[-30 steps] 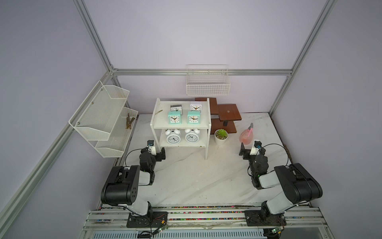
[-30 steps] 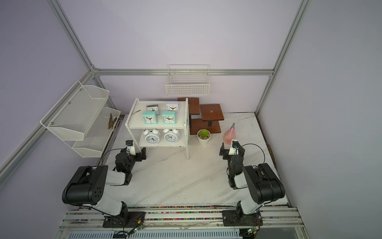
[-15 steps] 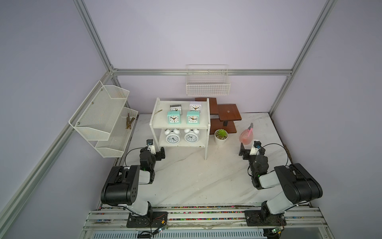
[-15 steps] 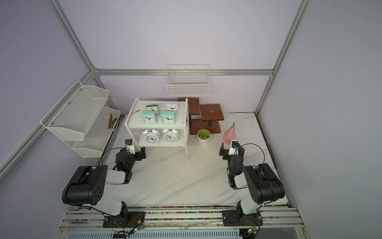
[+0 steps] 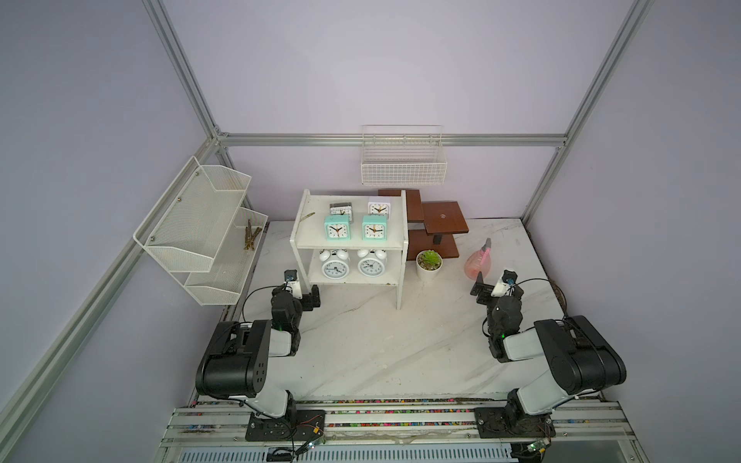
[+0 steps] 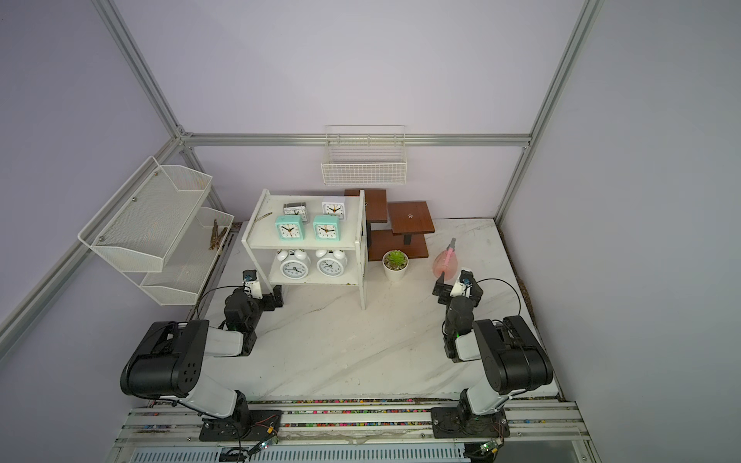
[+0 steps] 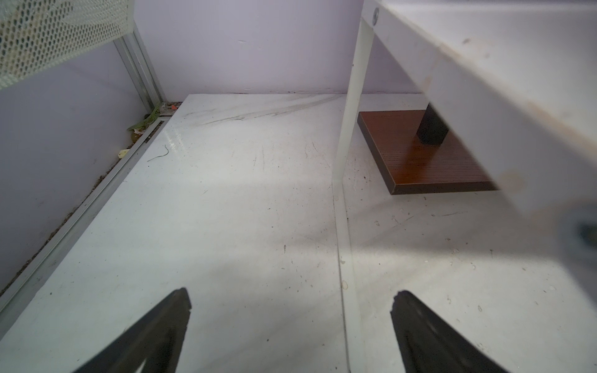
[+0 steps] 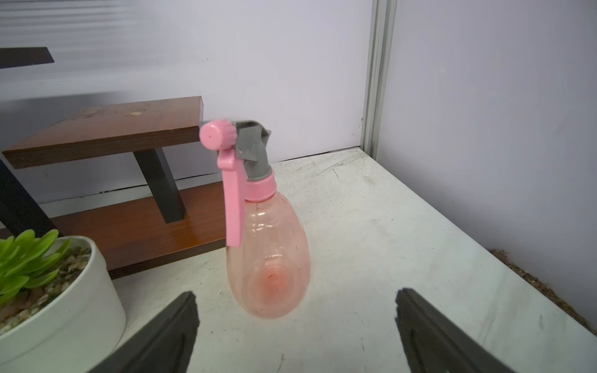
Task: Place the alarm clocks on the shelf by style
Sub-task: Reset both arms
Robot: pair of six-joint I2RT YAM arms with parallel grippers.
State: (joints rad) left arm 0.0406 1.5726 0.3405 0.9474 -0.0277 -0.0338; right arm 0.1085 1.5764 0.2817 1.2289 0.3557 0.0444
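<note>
The white two-tier shelf [image 5: 308, 237] stands at the back, seen in both top views. On its upper board are two mint-green square alarm clocks [image 5: 337, 227] [image 5: 375, 228], with a silver-grey one [image 5: 341, 209] and a white square one [image 5: 378, 208] behind them. Two round twin-bell clocks [image 5: 336, 265] [image 5: 371, 264] stand on the lower board. My left gripper [image 5: 305, 296] [image 7: 290, 300] is open and empty by the shelf's front left leg [image 7: 347, 129]. At the right, my right gripper [image 5: 495, 286] [image 8: 294, 300] is open and empty, facing a pink spray bottle [image 8: 268, 258].
A potted succulent [image 5: 429, 264] and a brown stepped stand [image 5: 443, 218] are to the right of the shelf. The spray bottle [image 5: 479, 262] stands just beyond the right gripper. A white mesh rack [image 5: 200, 224] hangs on the left wall and a wire basket [image 5: 403, 168] on the back wall.
</note>
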